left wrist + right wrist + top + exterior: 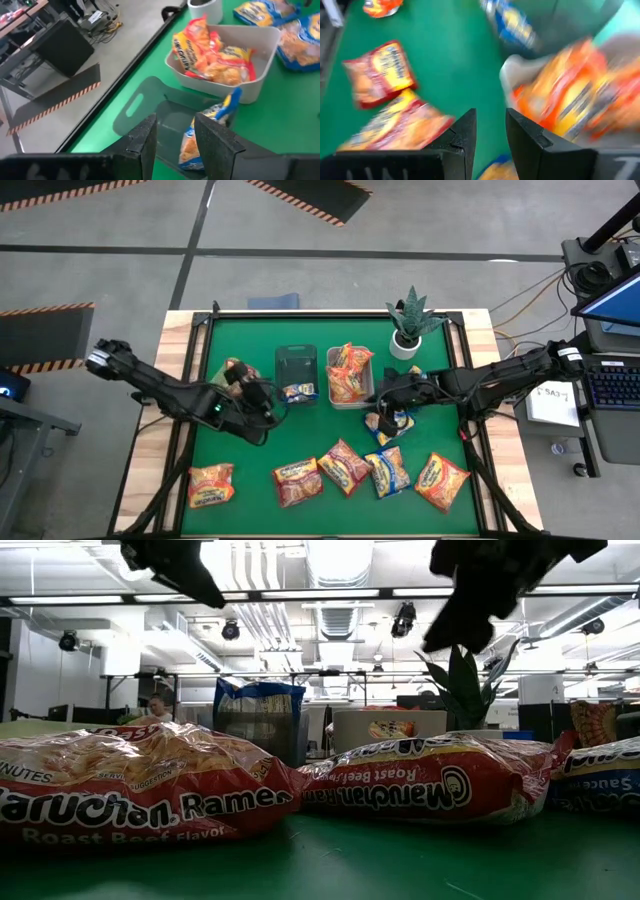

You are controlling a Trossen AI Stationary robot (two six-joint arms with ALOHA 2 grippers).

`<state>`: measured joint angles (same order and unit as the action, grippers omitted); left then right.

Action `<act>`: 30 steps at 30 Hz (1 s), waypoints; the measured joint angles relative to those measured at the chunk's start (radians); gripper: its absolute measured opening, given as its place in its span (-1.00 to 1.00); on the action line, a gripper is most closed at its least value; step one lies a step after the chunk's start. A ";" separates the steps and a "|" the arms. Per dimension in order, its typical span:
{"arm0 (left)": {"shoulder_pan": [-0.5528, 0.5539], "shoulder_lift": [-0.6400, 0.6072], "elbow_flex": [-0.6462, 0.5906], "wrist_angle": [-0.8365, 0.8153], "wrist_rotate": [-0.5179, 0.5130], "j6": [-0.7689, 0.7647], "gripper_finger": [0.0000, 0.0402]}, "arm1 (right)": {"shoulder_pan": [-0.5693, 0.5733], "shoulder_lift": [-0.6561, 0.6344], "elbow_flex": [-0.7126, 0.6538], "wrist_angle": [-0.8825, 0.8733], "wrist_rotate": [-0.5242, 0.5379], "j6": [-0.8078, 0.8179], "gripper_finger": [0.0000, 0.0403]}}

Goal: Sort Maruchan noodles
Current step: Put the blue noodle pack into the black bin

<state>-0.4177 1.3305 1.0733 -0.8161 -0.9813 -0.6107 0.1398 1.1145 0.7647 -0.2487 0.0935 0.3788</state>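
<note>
1. five ramen packets lie in a loose row along the near part of the green table (250,450): an orange packet (211,484) at near left, then a red packet (298,482), a second red packet (344,466), a blue-and-yellow packet (388,471) and a second orange packet (441,481) at near right.
2. the dark bin (296,372) stands at table centre, with a blue-and-yellow packet (207,131) lying inside it at its near end.
3. the pale bin (351,377) stands just right of the dark bin, touching or almost touching it, and holds several orange packets (212,56).
4. a potted plant (410,322) stands at the far right, behind the pale bin.
5. the left gripper (262,402) hangs just left of the dark bin. its fingers (142,142) stand slightly apart with nothing between them: released and empty.
6. the right gripper (384,408) hangs just near and right of the pale bin, over more blue-and-yellow packets (393,423) lying there. its fingers (460,137) show a narrow gap with nothing in it: released and empty.
7. one further packet (233,369) sits at far left, partly hidden by the left arm; whether it rests in a container i cannot tell.
8. the low view shows two red roast beef packets (430,790) flat on the table at the near edge.
</note>
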 joint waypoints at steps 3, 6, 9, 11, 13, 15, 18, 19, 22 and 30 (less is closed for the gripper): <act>-0.002 0.066 0.028 0.002 0.000 0.014 -0.43 | 0.000 0.000 0.000 -0.069 -0.090 0.164 -0.57; -0.002 0.135 0.055 0.001 0.000 0.044 -0.44 | 0.014 0.000 0.000 -0.159 -0.154 0.288 -0.59; -0.002 0.193 0.088 0.000 -0.001 0.079 -0.44 | 0.046 0.000 0.000 -0.221 -0.154 0.316 -0.61; -0.002 0.223 0.110 -0.001 -0.002 0.110 -0.44 | 0.077 0.000 0.000 -0.226 -0.152 0.340 -0.62; -0.001 0.244 0.132 0.001 -0.002 0.148 -0.44 | 0.104 0.000 0.001 -0.219 -0.146 0.383 -0.62; -0.001 0.255 0.152 0.000 -0.006 0.186 -0.44 | 0.121 0.000 0.010 -0.226 -0.145 0.431 -0.62; -0.001 0.259 0.170 0.001 -0.047 0.239 -0.44 | 0.133 0.001 0.024 -0.225 -0.138 0.494 -0.62; -0.001 0.257 0.172 0.002 -0.061 0.252 -0.44 | 0.135 0.005 0.028 -0.232 -0.139 0.508 -0.62; -0.001 0.240 0.176 0.003 -0.075 0.286 -0.44 | 0.145 0.031 0.048 -0.267 -0.138 0.532 -0.62; -0.001 0.179 0.160 0.092 0.024 0.529 -0.44 | 0.189 0.212 0.233 -0.329 -0.143 0.435 -0.62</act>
<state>-0.4183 1.5099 1.2329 -0.7242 -0.9573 -0.0815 0.3292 1.3265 0.9972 -0.5777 -0.0495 0.8137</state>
